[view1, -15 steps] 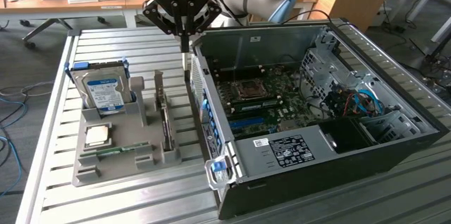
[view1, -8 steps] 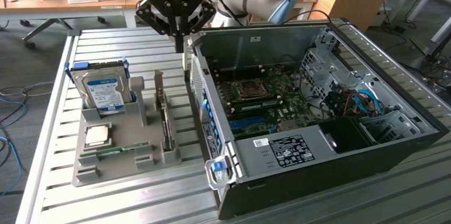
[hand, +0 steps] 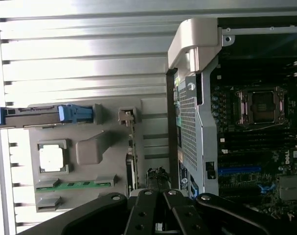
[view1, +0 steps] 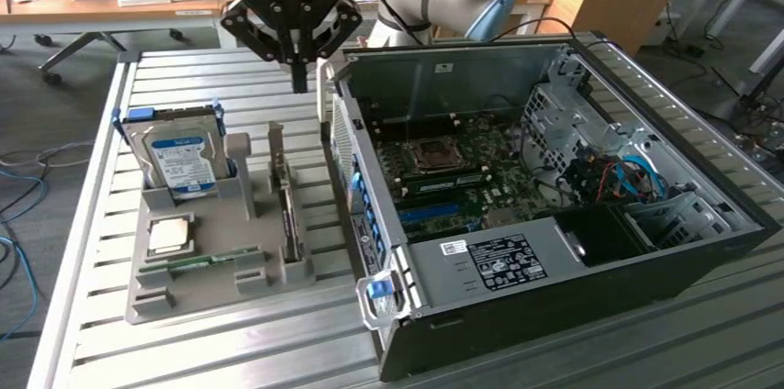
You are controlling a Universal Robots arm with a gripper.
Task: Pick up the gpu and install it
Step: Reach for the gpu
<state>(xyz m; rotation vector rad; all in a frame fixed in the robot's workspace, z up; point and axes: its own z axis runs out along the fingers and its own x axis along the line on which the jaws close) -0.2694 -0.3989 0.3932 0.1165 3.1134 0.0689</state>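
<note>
gripper [view1: 297, 79]: clenched on nothing, fingertips drawn to one point. You have it hanging at the upper middle of the exterior view, above the gap between holder and case, clear of the card.
table [view1: 220, 357]: slatted metal; it carries everything below.
holder [view1: 196, 295]: grey tray at the left of the exterior view, its parts each in their own slot.
drive [view1: 182, 160]: upright at the holder's upper left, blue-white label facing you. Not your target.
CPU [view1: 169, 235]: flat in its pocket below the drive.
RAM [view1: 202, 261]: narrow green stick lying just below the CPU.
gpu [view1: 289, 215] [hand: 131, 164]: on edge in the holder's right-hand slot, bracket end toward the top of the frame, close beside the case wall. Not yet lifted.
case [view1: 588, 311]: open, filling the right half of the frame, with its side wall just right of the gpu.
board [view1: 472, 178]: inside the case; I cannot tell from here which slot is for the card.
cables [view1: 612, 178]: blue and red bundle at the case's right.
risk, jaws: if you descend with them closed, they would likely strike the card's top edge and not straddle it.
risk, room: with the case wall so near, one finger may catch its rim during a grasp.
risk, grip: a thin card pinched off-centre could tilt, jam in its slot or drag the holder.
risk, bracket: carried low, it could snag on the case rim.
</note>
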